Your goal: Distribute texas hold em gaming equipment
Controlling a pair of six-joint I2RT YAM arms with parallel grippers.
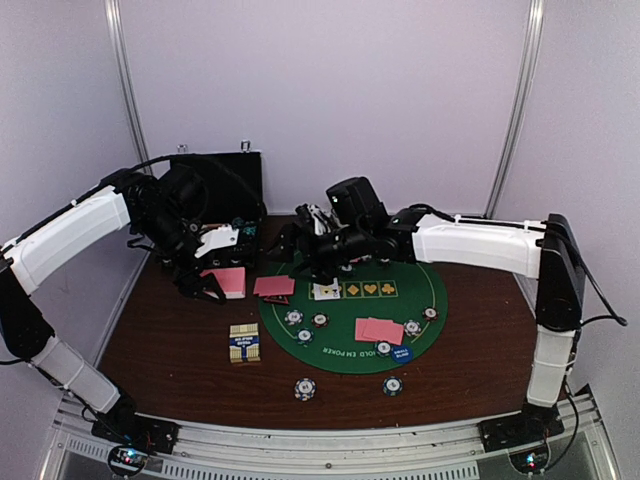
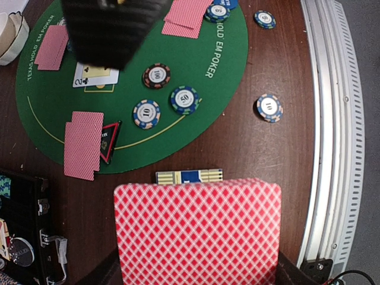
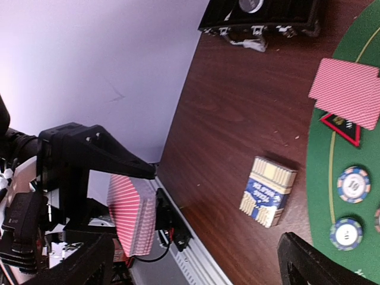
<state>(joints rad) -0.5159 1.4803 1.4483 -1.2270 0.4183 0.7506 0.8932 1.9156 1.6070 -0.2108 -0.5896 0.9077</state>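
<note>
So the left gripper [image 1: 222, 283] is clamped on a whole deck of pink-backed cards [image 2: 196, 231], with a finger closed on each of its 2 sides. It's holding the deck up in the air just off the left edge of the green mat [image 1: 345, 322]. The right gripper [image 1: 322, 270] has its fingers spread wide with nothing between them. It's moving over the far-left part of the mat, right above a face-up card [image 2: 95, 76], which looks like the 2 of clubs, though the gripper half covers it. Moving out from there, 1 pair of face-down cards [image 1: 274, 286] overlaps the mat's left edge, with the red triangular button [image 2: 108, 141] tucked against it. A second pair [image 1: 379, 330] lies on the near-right part of the mat, and a third pair [image 2: 52, 47] sits at the mat's far side. 3 striped chips [image 2: 157, 75] cluster on the near-left of the mat. 3 more chips [image 1: 412, 327] sit on its right side by the blue button [image 1: 400, 353]. 2 loose chips [image 1: 305, 388] lie on the bare wood just past the mat's near edge. A blue and cream card box [image 1: 244, 343] sits off the mat's near-left edge. The black case [image 1: 215, 190] stands open beyond the mat's far-left side, all on the brown table [image 1: 170, 350].
</note>
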